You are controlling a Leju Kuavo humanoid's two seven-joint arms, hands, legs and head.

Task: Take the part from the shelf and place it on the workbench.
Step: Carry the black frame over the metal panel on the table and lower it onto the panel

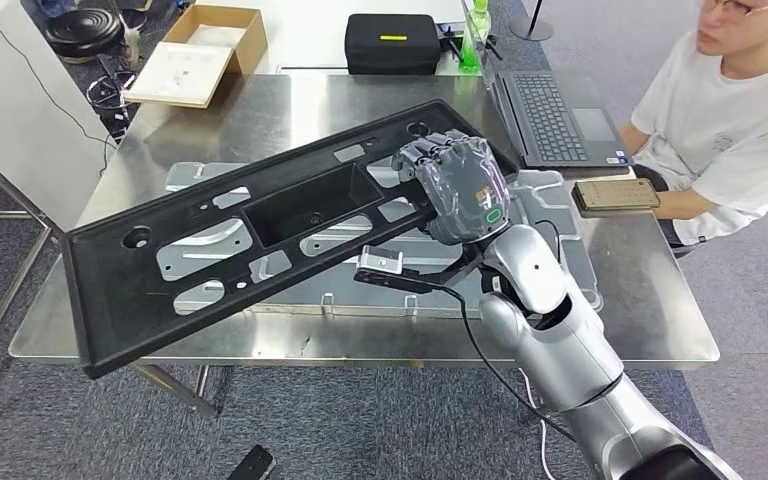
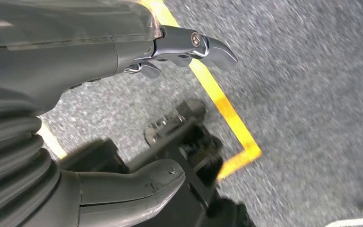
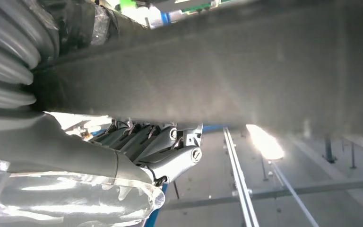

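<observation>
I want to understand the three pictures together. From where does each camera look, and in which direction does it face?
Head view: high on the body, facing forward and down at the steel workbench; the right hand grips the long black part.
Left wrist view: behind the left hand, facing the carpet floor with yellow tape.
Right wrist view: behind the right hand, facing upward past the part.
Head and right wrist views share that hand and part.
</observation>
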